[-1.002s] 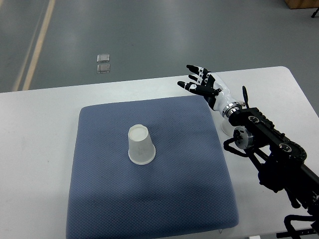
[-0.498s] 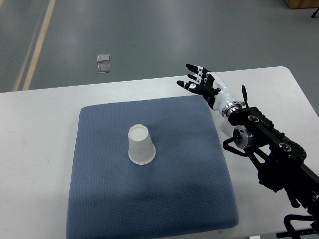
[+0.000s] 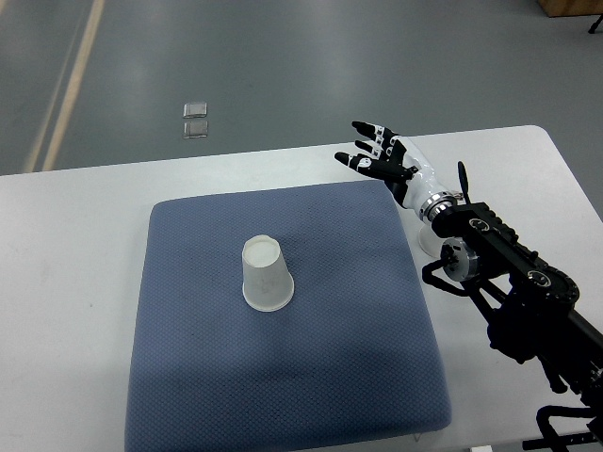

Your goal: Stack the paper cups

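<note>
My right hand (image 3: 379,155), fingers spread and empty, hovers over the blue cushion's (image 3: 311,377) far right corner; the upturned white paper cup (image 3: 265,274) stands upright mid-cushion, leftward and nearer me.

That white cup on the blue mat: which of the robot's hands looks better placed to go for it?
The right hand, probably. It hovers open over the mat's far right corner, fingers pointing left, with only bare mat before the upside-down paper cup. The left arm is not in view.
</note>
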`<state>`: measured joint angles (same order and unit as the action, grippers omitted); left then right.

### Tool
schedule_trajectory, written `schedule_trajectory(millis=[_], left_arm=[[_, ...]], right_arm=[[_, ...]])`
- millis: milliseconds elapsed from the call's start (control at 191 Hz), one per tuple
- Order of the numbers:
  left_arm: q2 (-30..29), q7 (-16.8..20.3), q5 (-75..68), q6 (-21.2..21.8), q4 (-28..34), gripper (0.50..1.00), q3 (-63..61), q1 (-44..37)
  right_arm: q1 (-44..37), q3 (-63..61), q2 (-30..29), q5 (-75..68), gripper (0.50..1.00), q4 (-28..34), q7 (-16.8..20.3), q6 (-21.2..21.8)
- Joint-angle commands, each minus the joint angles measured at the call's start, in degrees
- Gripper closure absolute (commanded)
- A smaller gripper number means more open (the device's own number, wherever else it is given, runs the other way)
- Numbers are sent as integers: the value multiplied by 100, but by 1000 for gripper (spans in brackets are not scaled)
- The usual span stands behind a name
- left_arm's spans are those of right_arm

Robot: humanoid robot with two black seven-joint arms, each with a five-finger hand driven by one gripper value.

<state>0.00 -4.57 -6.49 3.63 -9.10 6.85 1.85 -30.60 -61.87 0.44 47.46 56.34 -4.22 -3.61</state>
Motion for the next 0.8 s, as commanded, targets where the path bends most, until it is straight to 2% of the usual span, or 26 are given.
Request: schedule_trajectory(millis=[0,519,797], left_arm=[[0,0,-1,-2,5,500,0,0],[0,0,-1,7,5,500,0,0],[0,0,-1,7,5,500,0,0]], right_arm=[[-7,0,0,0,576,0,0,0],[-16,-79,79,0,576,26,0,-17],[-130,-71,518,88,576,132,0,114]])
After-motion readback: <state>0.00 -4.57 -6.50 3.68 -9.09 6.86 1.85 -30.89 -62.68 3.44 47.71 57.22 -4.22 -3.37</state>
